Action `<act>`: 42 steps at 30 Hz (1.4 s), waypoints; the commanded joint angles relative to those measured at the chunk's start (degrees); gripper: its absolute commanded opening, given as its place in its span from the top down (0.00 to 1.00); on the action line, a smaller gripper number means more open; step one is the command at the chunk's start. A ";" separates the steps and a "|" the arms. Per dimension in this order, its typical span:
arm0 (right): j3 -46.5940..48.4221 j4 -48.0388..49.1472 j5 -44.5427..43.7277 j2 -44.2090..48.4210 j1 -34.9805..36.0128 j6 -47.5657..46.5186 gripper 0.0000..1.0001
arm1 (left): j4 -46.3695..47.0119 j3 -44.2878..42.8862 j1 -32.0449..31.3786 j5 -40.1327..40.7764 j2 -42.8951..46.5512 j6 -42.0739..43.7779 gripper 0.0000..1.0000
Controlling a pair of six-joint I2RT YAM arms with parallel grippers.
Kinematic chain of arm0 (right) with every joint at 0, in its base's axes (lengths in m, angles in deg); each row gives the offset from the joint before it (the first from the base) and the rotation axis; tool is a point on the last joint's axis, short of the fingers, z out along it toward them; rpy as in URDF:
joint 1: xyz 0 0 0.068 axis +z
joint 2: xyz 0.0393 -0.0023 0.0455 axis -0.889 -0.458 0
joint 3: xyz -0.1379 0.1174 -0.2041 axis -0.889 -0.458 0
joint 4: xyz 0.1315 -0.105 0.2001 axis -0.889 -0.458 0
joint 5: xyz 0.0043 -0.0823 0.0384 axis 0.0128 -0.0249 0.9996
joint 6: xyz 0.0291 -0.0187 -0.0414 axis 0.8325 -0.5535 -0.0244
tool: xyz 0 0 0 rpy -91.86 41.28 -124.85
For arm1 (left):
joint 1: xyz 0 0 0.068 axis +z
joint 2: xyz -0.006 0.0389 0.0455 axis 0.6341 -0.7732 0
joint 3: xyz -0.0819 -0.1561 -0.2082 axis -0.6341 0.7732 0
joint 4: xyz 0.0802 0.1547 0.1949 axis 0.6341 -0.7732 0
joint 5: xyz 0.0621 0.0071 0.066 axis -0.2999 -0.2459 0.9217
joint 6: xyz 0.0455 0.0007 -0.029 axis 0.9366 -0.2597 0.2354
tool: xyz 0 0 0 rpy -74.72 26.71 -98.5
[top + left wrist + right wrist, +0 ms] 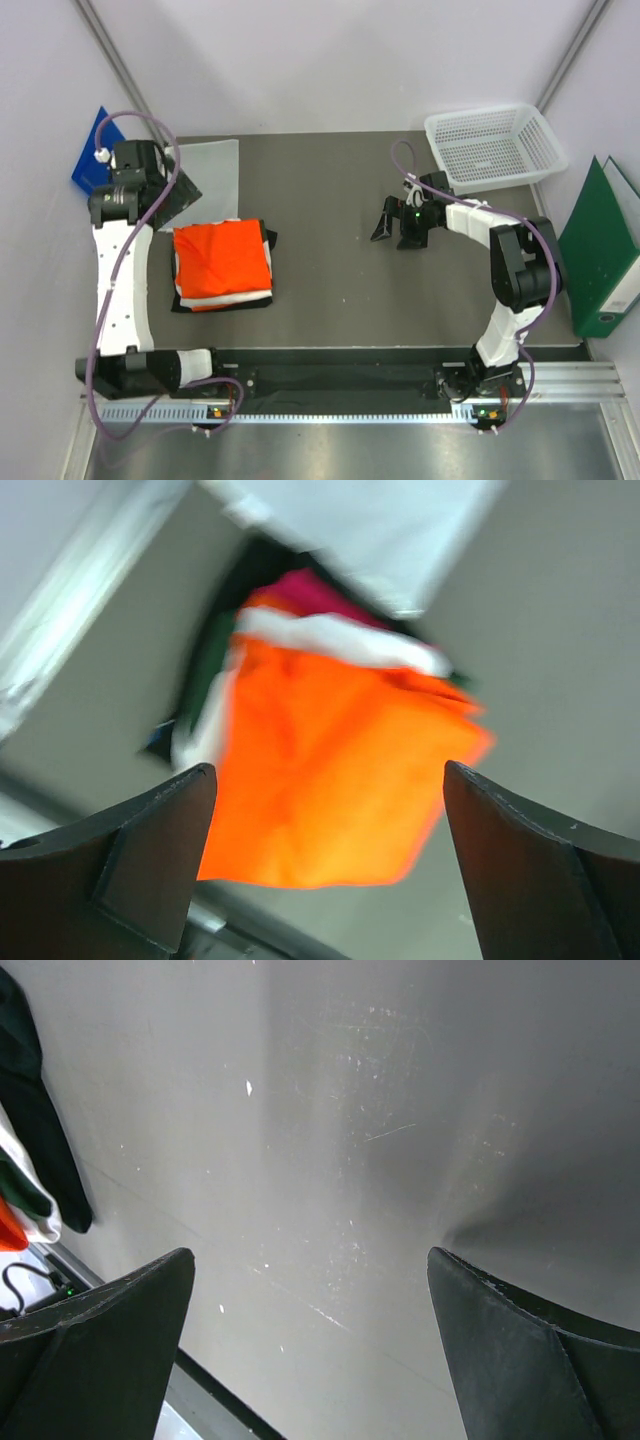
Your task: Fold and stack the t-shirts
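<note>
Top external shows me a basket (495,145) upper right, a binder (603,252) at the right edge, and a clear sheet (215,165) upper left. The orange shirt (222,262) lies folded on a stack left of centre, over the white shirt (240,298). The left gripper (186,193) hovers just beyond it, wide and empty. The right gripper (398,226) is wide and empty too, well apart.

White basket (495,148), green binder (598,250)

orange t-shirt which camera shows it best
Top external: the orange t-shirt shows whole and sharp, every edge in view. Left wrist shows it larger but blurred. Right wrist catches only an orange sliver at its left edge.
</note>
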 commanded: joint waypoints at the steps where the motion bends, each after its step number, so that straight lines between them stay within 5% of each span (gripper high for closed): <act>1: -0.66 2.12 0.72 0.25 -0.31 0.02 0.00 | 10.37 1.96 -2.00 -19.50 -1.09 3.09 0.01; 3: -0.66 1.86 0.46 0.26 -0.40 0.02 0.01 | 11.87 3.02 -5.69 -21.91 -3.47 4.05 0.10; 4: -0.66 1.68 0.37 0.26 -0.40 0.02 0.00 | 12.22 3.02 -10.59 -22.09 -6.27 4.58 0.42; 6: -0.57 1.51 0.11 0.43 -0.40 0.02 0.00 | 12.49 3.11 -14.75 -21.82 -9.18 5.20 0.90; 7: -0.66 1.42 -0.07 0.52 -0.40 0.02 0.00 | 11.45 2.50 -18.16 -21.30 -12.85 4.85 1.00; 16: -1.36 1.33 -0.78 1.05 -0.40 0.20 0.00 | 7.22 -1.11 -31.99 -10.59 -29.67 3.45 1.00; 35: -1.36 1.42 -0.69 0.87 -1.63 0.55 0.00 | 9.68 15.40 -30.85 -3.02 -34.16 -3.14 1.00; 42: -1.98 1.94 -0.34 0.87 -1.72 0.64 0.00 | 9.85 21.83 -21.63 -1.70 -28.27 -1.57 1.00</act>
